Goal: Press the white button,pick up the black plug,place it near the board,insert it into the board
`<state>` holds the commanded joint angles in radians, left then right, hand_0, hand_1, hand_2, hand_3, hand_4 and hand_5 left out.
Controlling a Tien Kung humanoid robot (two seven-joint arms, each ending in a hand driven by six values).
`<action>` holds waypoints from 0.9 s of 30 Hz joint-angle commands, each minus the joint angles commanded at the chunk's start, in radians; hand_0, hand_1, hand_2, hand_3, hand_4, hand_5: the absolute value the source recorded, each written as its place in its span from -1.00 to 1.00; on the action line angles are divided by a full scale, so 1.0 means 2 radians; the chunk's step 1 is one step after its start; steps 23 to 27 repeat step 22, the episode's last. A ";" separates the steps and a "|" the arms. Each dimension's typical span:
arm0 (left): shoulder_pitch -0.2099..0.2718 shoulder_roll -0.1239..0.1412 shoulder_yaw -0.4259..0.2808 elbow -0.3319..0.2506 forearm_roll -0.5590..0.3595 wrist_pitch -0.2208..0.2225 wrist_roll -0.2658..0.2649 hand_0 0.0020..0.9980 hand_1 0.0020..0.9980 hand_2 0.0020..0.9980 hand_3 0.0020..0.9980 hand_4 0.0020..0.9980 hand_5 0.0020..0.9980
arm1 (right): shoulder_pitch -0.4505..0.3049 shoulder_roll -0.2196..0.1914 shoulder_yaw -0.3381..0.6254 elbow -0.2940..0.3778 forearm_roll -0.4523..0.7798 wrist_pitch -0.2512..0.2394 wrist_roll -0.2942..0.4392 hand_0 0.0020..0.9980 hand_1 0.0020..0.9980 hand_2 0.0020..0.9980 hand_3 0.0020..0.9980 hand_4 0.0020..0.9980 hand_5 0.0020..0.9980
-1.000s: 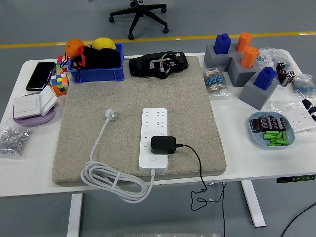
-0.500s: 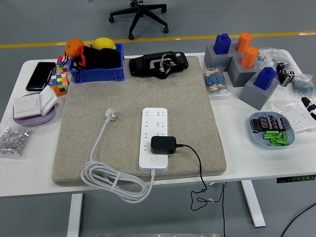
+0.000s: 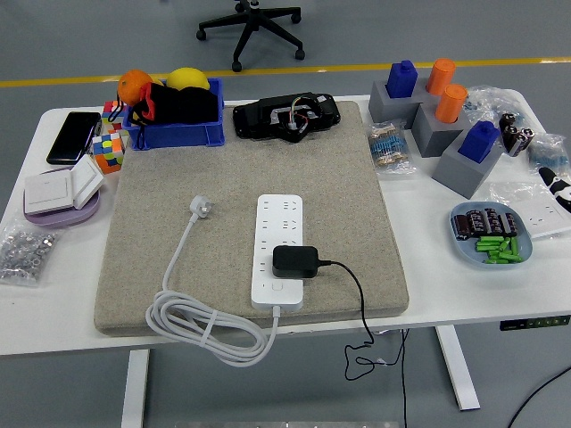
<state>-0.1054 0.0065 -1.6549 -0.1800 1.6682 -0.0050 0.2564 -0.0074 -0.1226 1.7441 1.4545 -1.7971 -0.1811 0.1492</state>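
A white power strip lies lengthwise in the middle of a beige mat. A black plug sits on the strip's near part, and its thin black cable runs off the table's front edge. The strip's white button is at its near end, just below the plug. The strip's own white cord lies coiled at the mat's front left, with its white plug loose on the mat. Only a small part of my right hand shows at the right edge, far from the strip. My left hand is out of view.
A blue dish of batteries sits at the right. Grey blocks with blue and orange pegs stand at the back right. A blue bin, a black device, cubes, a phone and a switch are at the back and left.
My right hand at the right edge has crept a little away from the table's near edge. The plug, the strip and everything else have stayed still.
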 joint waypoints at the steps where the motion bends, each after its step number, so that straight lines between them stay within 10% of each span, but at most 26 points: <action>1: -0.001 0.000 0.001 0.000 -0.002 0.000 0.000 -0.07 -0.01 0.02 0.16 0.14 -0.45 | 0.000 -0.001 0.000 0.000 0.000 0.000 0.000 0.60 0.52 0.47 0.52 0.94 -0.04; 27: -0.005 -0.001 0.003 0.000 -0.006 0.001 -0.001 -0.07 -0.01 0.02 0.16 0.15 -0.45 | 0.002 0.000 0.001 0.000 0.001 0.000 -0.001 0.60 0.52 0.47 0.53 0.94 -0.04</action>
